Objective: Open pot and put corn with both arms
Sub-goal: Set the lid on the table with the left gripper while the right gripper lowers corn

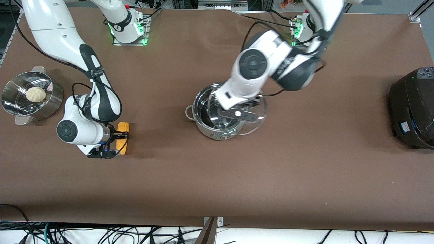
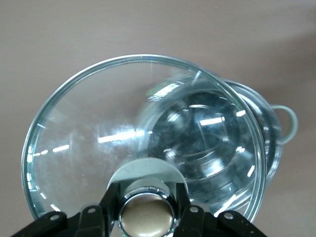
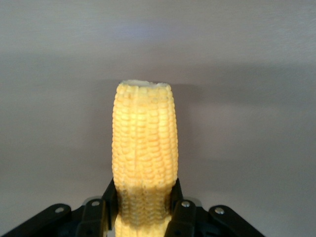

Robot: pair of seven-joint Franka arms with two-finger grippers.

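The steel pot (image 1: 217,133) stands mid-table; it also shows in the left wrist view (image 2: 274,148) with one grey loop handle (image 2: 291,118). My left gripper (image 1: 239,114) is shut on the copper-coloured knob (image 2: 146,217) of the glass lid (image 1: 256,119), which it holds tilted just above the pot and shifted toward the left arm's end, so part of the pot is uncovered. The lid's glass fills the left wrist view (image 2: 89,143). My right gripper (image 1: 120,136) is shut across the yellow corn (image 1: 123,126) a little above the table toward the right arm's end; the cob shows in the right wrist view (image 3: 144,133).
A perforated steamer pot (image 1: 51,101) with a white bun (image 1: 36,94) stands at the right arm's end. A big black rice cooker (image 1: 413,108) stands at the left arm's end. Brown table lies between the corn and the pot.
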